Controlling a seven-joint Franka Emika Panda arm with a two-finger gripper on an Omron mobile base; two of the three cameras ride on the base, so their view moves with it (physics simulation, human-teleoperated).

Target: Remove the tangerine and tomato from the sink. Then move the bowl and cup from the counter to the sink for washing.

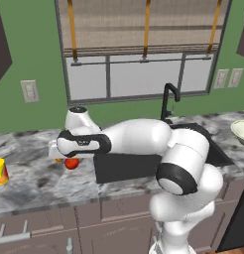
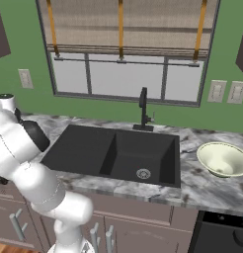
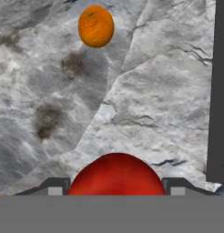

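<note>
Yellow cup (image 1: 0, 171) stands at the far left of the marbled counter (image 1: 34, 181). Moving right, we find the tangerine (image 3: 96, 26) lying on the stone, and just beside it the tomato (image 1: 71, 162), which the gripper holds above the counter left of the sink (image 2: 113, 153). In the hand view we see the tomato sitting between the gripper (image 3: 114, 187) tips, whose jaws stand wide around the fruit. Further right, the black sink holds its round drain (image 2: 143, 173), with the curved faucet (image 2: 143, 109) behind. At the far right, the pale bowl (image 2: 222, 159) rests upright on the counter.
</note>
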